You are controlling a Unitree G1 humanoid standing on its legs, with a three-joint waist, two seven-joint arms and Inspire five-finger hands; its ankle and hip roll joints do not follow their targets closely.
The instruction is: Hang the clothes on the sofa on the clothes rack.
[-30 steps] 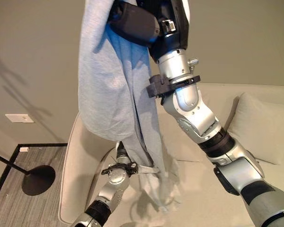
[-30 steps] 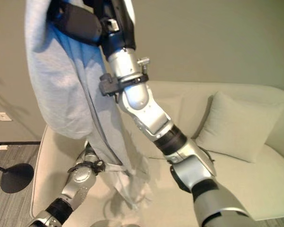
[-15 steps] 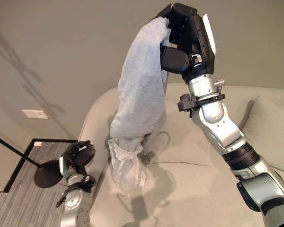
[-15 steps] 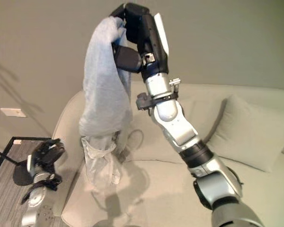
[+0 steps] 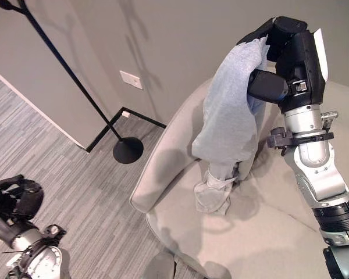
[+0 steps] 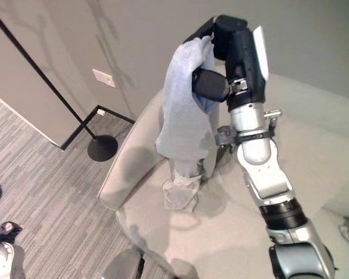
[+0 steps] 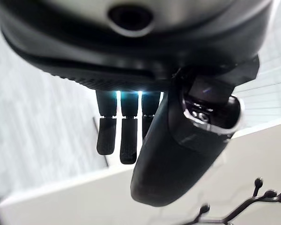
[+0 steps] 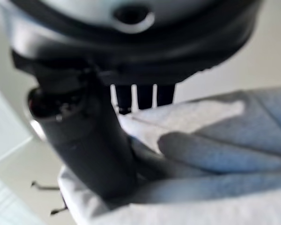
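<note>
My right hand [image 5: 286, 55] is raised above the beige sofa [image 5: 171, 189], shut on a light grey garment [image 5: 228, 119]. The cloth drapes down from the hand, and its lower end [image 5: 212, 195] rests on the seat by the sofa's arm. In the right wrist view the thumb [image 8: 84, 136] presses into the grey garment [image 8: 215, 150]. The black clothes rack stands to the left, its thin pole [image 5: 64, 64] slanting down to a round base [image 5: 128, 150]. My left hand [image 5: 14, 200] hangs low over the floor, fingers [image 7: 126, 136] relaxed and holding nothing.
Grey striped carpet [image 5: 64, 174] lies between me and the rack. A white wall socket [image 5: 131, 79] sits on the wall behind the sofa's arm. A black floor strip [image 5: 104, 136] runs past the rack's base. Rack branch tips [image 7: 257, 204] appear past my left hand.
The whole picture has swung left, bringing the rack's pole and more floor into view. My right hand still holds the garment. My left hand has moved to the lower left of the picture.
</note>
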